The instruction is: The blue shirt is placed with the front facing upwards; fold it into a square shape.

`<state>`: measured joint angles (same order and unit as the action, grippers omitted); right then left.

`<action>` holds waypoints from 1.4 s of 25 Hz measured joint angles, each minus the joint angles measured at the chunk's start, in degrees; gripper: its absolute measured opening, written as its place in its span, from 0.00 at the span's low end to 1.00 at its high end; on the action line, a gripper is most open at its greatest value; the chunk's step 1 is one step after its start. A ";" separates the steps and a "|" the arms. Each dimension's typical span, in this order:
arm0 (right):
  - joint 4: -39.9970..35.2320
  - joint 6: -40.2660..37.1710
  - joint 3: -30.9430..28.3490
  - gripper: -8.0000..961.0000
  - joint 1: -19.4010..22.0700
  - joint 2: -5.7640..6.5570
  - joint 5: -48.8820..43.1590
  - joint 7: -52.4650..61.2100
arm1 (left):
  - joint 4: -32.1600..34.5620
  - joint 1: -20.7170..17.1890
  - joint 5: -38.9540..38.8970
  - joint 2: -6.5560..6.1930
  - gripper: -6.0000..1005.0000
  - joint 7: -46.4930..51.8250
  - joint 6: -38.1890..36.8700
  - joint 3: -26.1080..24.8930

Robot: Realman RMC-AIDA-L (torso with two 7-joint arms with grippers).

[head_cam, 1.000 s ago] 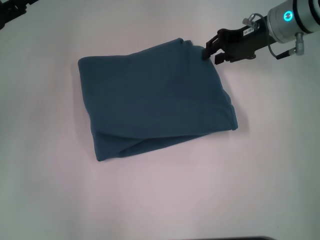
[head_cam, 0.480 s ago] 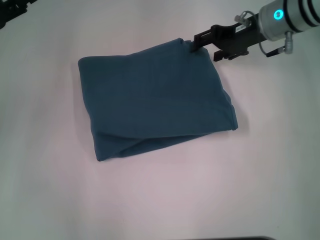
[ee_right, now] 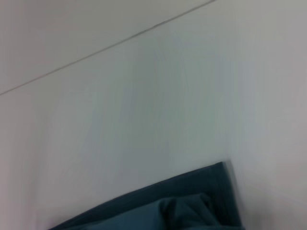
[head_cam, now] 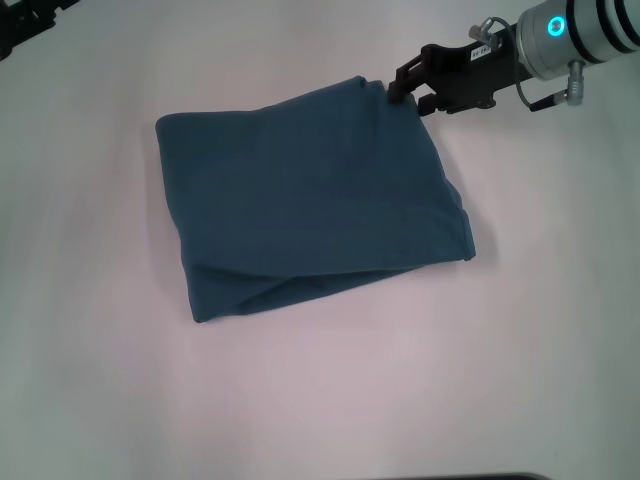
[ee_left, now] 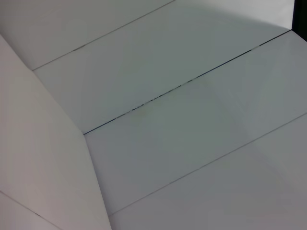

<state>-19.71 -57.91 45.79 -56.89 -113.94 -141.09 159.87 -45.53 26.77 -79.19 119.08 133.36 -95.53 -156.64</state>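
The blue shirt (head_cam: 310,205) lies folded into a rough rectangle in the middle of the white table (head_cam: 100,400), plain side up, with no print or collar showing. Its near edge shows stacked layers and a loose fold. My right gripper (head_cam: 412,100) is at the shirt's far right corner, fingers open, tips right by the cloth edge. The right wrist view catches that corner of the shirt (ee_right: 168,211) against the table. My left gripper (head_cam: 25,20) sits parked at the far left edge of the head view, away from the shirt.
White table surface surrounds the shirt on all sides. The left wrist view shows only pale panels with thin seams (ee_left: 158,96).
The right gripper has moved a little farther back and leftward along the shirt's far right corner. The shirt has kept its shape and place.
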 joint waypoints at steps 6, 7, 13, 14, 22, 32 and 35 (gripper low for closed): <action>0.18 0.13 0.50 0.46 -0.38 -0.21 -0.11 -0.09 | 0.00 -0.05 0.00 0.04 0.78 -0.02 0.00 -0.16; 0.18 0.10 0.50 0.44 -0.39 -0.23 -0.14 -0.08 | 0.00 -0.05 0.00 0.02 0.78 -0.03 -0.01 -0.15; 0.02 -0.06 0.52 0.28 -0.17 -0.23 -0.10 0.06 | 0.00 0.10 0.00 -0.06 0.78 -0.04 0.06 0.00; -0.03 -0.13 0.48 0.25 -0.14 -0.23 -0.07 0.06 | 0.00 0.11 0.00 -0.07 0.78 -0.04 0.07 0.01; -5.01 -3.11 0.31 0.08 0.66 -0.96 2.13 -0.48 | 0.39 -0.04 0.00 -0.18 0.78 -0.04 0.09 -0.19; -8.81 -2.29 2.22 0.06 0.06 -1.84 2.09 -1.57 | 0.79 0.03 0.00 -0.33 0.78 0.30 0.08 -0.34; -7.76 1.28 4.10 0.06 0.00 -1.52 2.06 -1.42 | 0.80 0.36 0.00 -0.44 0.78 0.42 0.08 -0.33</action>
<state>-27.46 -56.63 49.89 -56.90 -115.46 -139.03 158.45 -44.73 27.13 -79.19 118.65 133.79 -95.45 -156.97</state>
